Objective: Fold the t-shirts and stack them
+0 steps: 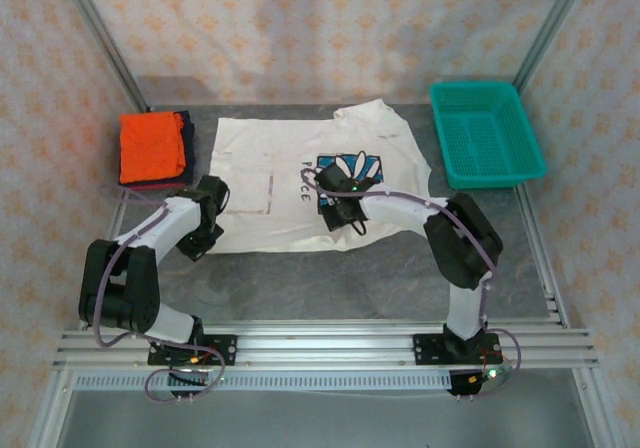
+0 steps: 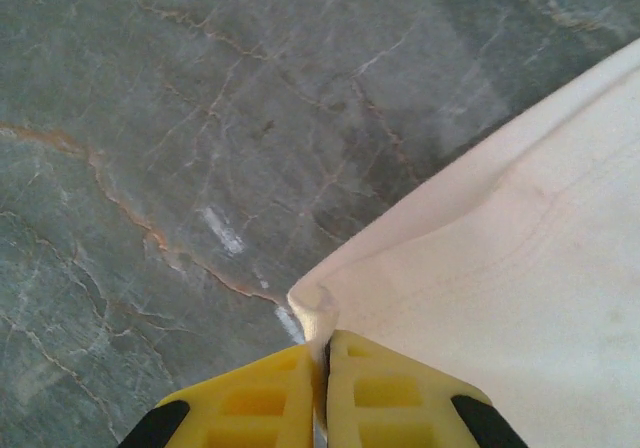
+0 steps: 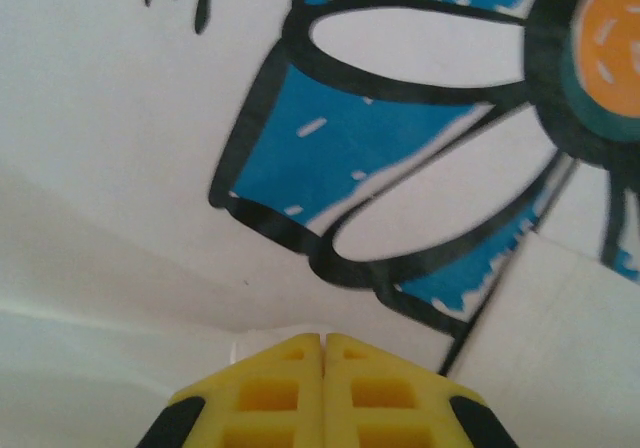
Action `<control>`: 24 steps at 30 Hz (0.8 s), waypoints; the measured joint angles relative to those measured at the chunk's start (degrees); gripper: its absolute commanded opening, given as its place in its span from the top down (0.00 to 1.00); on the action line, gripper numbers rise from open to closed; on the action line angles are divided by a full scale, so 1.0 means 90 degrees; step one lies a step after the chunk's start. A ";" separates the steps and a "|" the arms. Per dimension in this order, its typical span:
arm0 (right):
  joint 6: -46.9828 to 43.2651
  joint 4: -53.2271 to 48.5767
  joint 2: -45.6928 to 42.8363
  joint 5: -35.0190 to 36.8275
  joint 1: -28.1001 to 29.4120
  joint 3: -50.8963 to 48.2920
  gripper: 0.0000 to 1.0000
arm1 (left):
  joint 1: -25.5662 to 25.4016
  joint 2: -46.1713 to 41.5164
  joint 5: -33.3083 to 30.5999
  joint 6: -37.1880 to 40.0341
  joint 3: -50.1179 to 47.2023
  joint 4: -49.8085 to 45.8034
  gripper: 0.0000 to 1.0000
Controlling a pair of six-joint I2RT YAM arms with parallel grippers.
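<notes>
we see a grey veined counter (image 1: 330,278). in its middle a white t-shirt (image 1: 270,158) lies spread; at far left a navy t-shirt (image 1: 187,140) lies under an orange t-shirt (image 1: 150,146); at far right stands a teal basket (image 1: 473,89).

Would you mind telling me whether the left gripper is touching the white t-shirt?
Touching. The left wrist view shows the left gripper pinching a corner of the white t-shirt.
</notes>
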 measured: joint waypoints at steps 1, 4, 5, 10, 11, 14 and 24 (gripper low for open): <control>0.0083 0.0041 -0.0260 0.0063 0.0000 -0.0187 1.00 | 0.0000 -0.0073 -0.0024 0.0000 -0.0090 -0.0002 0.91; 0.0333 0.0185 -0.1282 0.0270 0.0000 -0.0899 1.00 | 0.0000 -0.0199 -0.0090 0.0000 -0.0206 -0.0002 0.91; 0.0425 0.0253 -0.1566 0.0347 0.0000 -0.1083 1.00 | 0.0000 -0.0226 -0.0109 0.0000 -0.0219 -0.0002 0.91; 0.1234 0.0571 -0.3827 0.0707 0.0000 -0.2715 0.89 | 0.0000 -0.0265 -0.0187 0.0005 -0.0306 0.0000 0.91; 0.1423 0.0546 -0.4216 0.0733 0.0000 -0.2990 0.87 | 0.0000 -0.0270 -0.0187 0.0005 -0.0340 0.0000 0.91; 0.1948 0.0466 -0.5333 0.0690 0.0000 -0.3825 0.45 | 0.0000 -0.0299 -0.0204 0.0007 -0.0447 -0.0002 0.91; 0.2854 -0.0032 -0.6934 0.0670 -0.0095 -0.4437 0.22 | 0.0000 -0.0287 -0.0253 0.0024 -0.0508 0.0000 0.90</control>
